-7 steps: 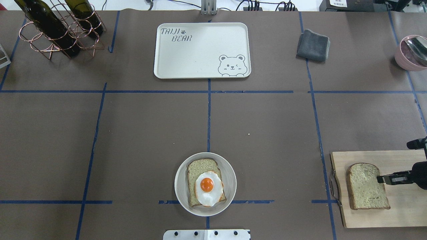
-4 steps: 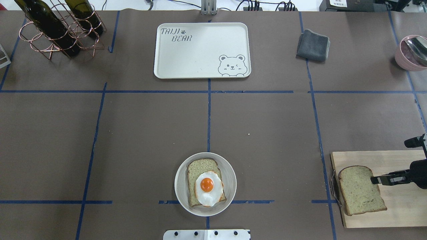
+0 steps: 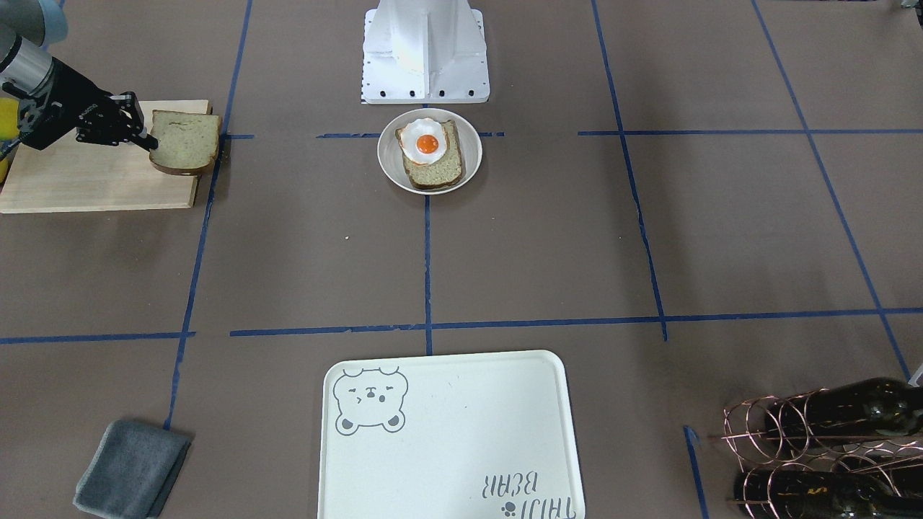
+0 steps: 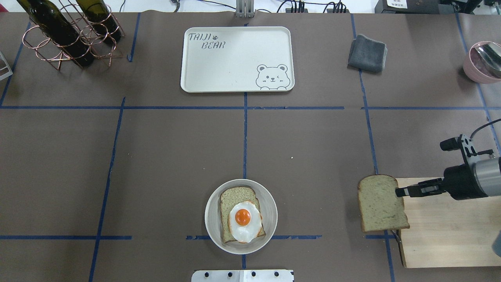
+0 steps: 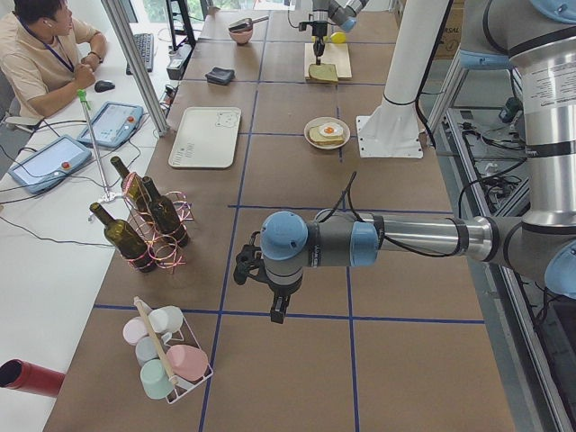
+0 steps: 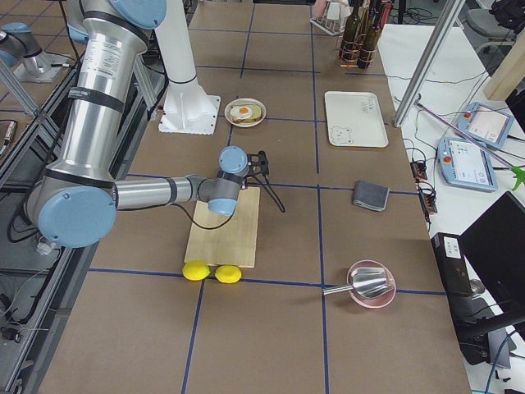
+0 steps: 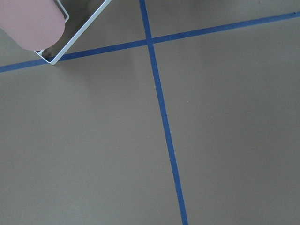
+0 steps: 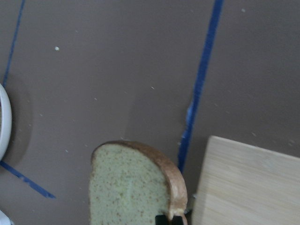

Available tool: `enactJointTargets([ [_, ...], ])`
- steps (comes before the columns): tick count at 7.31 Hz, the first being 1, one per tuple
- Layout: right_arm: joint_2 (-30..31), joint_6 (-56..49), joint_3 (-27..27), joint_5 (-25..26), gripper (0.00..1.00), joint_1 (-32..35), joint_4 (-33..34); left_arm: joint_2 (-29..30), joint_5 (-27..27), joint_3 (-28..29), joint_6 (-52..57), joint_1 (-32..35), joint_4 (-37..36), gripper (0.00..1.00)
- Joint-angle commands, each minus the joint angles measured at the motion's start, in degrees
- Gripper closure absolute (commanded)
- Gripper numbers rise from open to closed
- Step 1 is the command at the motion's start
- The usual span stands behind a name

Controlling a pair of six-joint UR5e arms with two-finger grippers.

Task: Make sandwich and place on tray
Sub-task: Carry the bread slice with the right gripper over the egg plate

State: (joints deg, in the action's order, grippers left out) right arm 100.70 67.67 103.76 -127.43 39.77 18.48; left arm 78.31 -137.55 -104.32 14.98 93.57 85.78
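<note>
- Since the earlier overhead pictures the loose bread slice [image 4: 380,203] has left the wooden cutting board [image 4: 446,235]: it now hangs over the board's left edge and the brown table cover [image 4: 156,156], and more of the right arm shows.
- The right gripper [image 4: 397,192] is clamped on that slice's right edge, fingers pointing steeply down and tilted toward the table's middle; the slice is lifted off the surface.
- Closest to the robot's base, the round whitish bowl [image 4: 212,235] sits on the centre tape line, holding the other bread slice [image 4: 235,194] with the fried egg [image 4: 244,221] on top. It is well apart from the carried slice.
- Two lemons [image 6: 212,272] lie just beside the board's outer end.
- The left gripper [image 5: 278,311] hangs over bare table at the robot's far left, near a wire basket [image 5: 166,360] of cups; I cannot tell whether it is open or closed.
- Blue tape lines [image 4: 245,137] divide the brown cover into rectangles.
- At the far side, the off-white bear tray [image 4: 235,58] lies flat with nothing on it, a folded grey cloth [image 4: 368,53] to its right, a pink bowl [image 4: 475,68] with a metal scoop further right, and a copper rack [image 4: 58,43] of dark bottles to its left.
- Beyond the table, a person [image 5: 40,54] sits at a white desk [image 5: 54,261] with tablets and cables.
</note>
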Motion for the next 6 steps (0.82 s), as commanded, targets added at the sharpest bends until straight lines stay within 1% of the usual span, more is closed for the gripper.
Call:
enactJointTargets([
  [1, -12.93, 5.27, -0.84, 0.42, 1.0, -2.23, 4.51, 0.0, 0.0, 0.0, 0.05, 0.04, 0.0, 0.0],
  [2, -18.73, 5.36, -0.84, 1.12, 1.0, -3.98, 9.68, 0.0, 0.0, 0.0, -0.04, 0.04, 0.0, 0.0],
  [3, -23.31, 5.36, -0.76, 2.52, 1.0, -6.18, 13.38, 0.0, 0.0, 0.0, 0.05, -0.05, 0.0, 0.0],
  [4, -25.88, 5.36, -0.84, 7.06, 1.0, -11.33, 14.81, 0.0, 0.0, 0.0, -0.04, -0.05, 0.0, 0.0],
  [5, -27.12, 5.36, -0.84, 15.46, 1.0, -17.48, 16.83, 0.0, 0.0, 0.0, -0.04, 0.04, 0.0, 0.0],
  [6, -28.79, 5.36, -1.28, 18.58, 1.0, -20.06, 19.11, 0.0, 0.0, 0.0, -0.04, 0.04, 0.0, 0.0],
])
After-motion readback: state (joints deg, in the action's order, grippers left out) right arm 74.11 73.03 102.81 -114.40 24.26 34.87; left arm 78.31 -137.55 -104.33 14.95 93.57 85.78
